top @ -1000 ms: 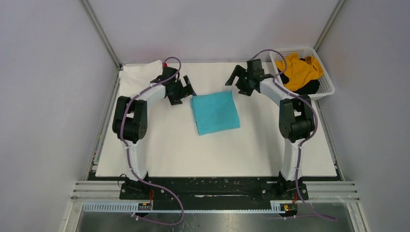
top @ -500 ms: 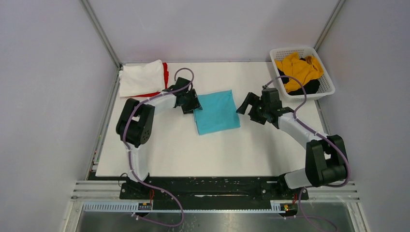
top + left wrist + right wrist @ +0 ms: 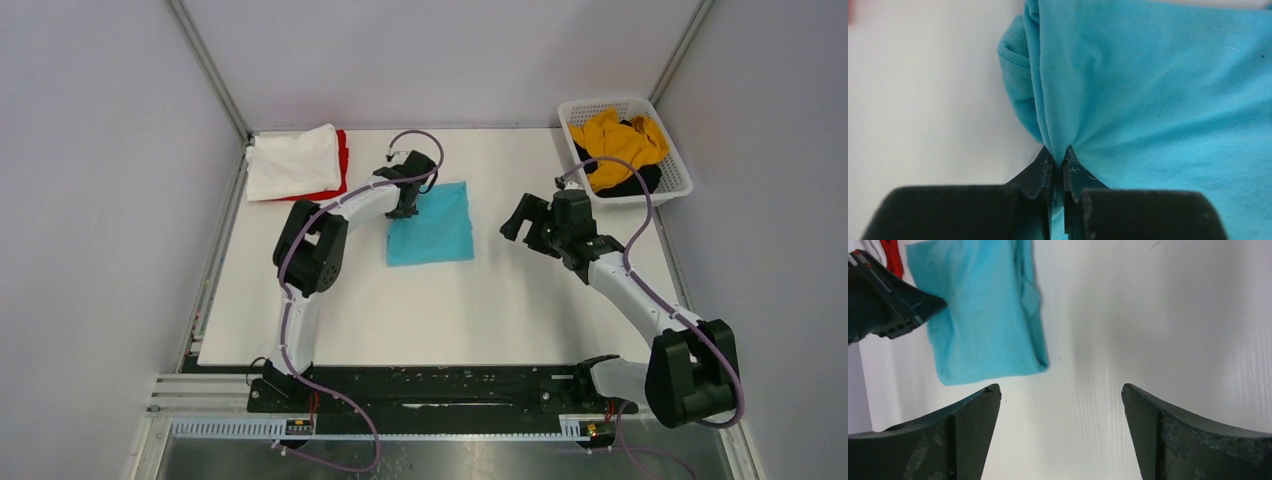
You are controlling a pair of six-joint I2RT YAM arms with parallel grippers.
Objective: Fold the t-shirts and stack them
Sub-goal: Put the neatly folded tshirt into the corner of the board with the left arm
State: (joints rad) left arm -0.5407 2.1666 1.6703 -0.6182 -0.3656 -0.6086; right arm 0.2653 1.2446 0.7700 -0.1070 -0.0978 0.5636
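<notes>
left gripper [image 3: 1058,159] pinches the turquoise t-shirt [image 3: 432,228] at its upper-left edge; right gripper [image 3: 1060,392] gapes wide, empty, over the table [image 3: 480,300], well apart rightward.

The left fingers [image 3: 1042,174] have pinched the turquoise t-shirt [image 3: 432,225] and dragged it leftward.

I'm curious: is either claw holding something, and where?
The left gripper pinches the edge of the turquoise cloth t-shirt; the right gripper is open, empty.
</notes>
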